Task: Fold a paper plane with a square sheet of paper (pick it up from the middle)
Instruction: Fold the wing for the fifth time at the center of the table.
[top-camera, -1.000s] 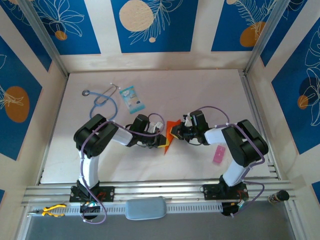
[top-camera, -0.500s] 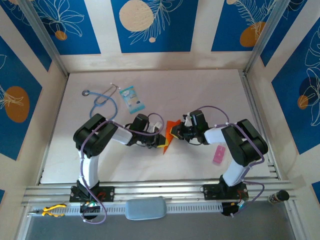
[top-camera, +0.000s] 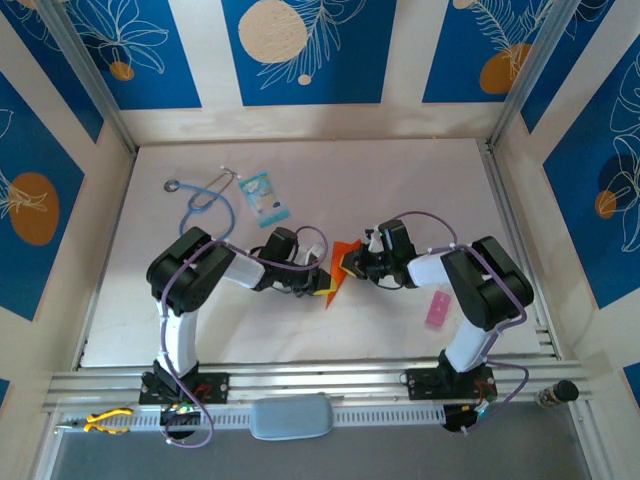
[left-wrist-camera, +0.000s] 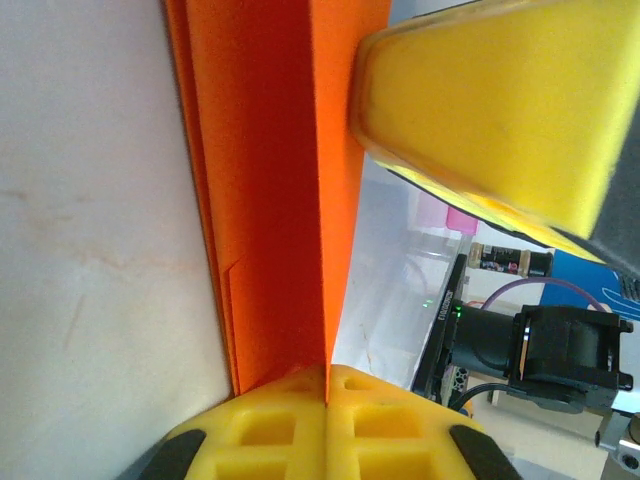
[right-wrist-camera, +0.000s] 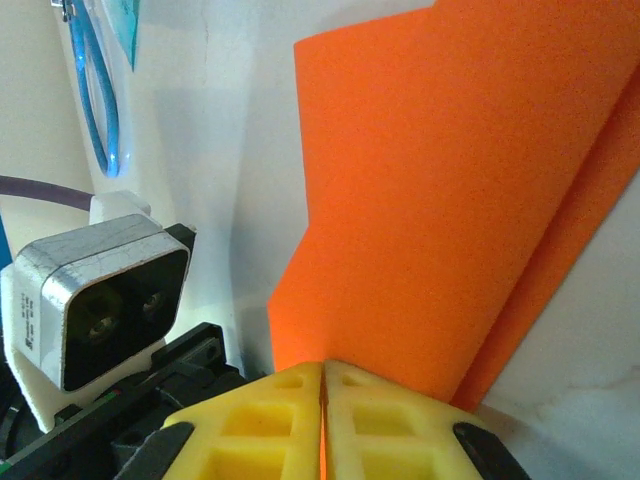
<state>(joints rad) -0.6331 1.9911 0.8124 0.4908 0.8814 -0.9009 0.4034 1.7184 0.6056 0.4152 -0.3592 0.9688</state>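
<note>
From above, my left gripper (top-camera: 323, 286) and right gripper (top-camera: 350, 265) hide the middle of the orange paper (top-camera: 343, 252); its creases there are too small to tell.

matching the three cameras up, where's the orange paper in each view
top external: folded orange paper mid-picture, beside the right gripper
left wrist: tall band left of centre
right wrist: wide sheet, upper right
shared landmark: the right gripper's yellow pads, jaws shut on the paper
</note>
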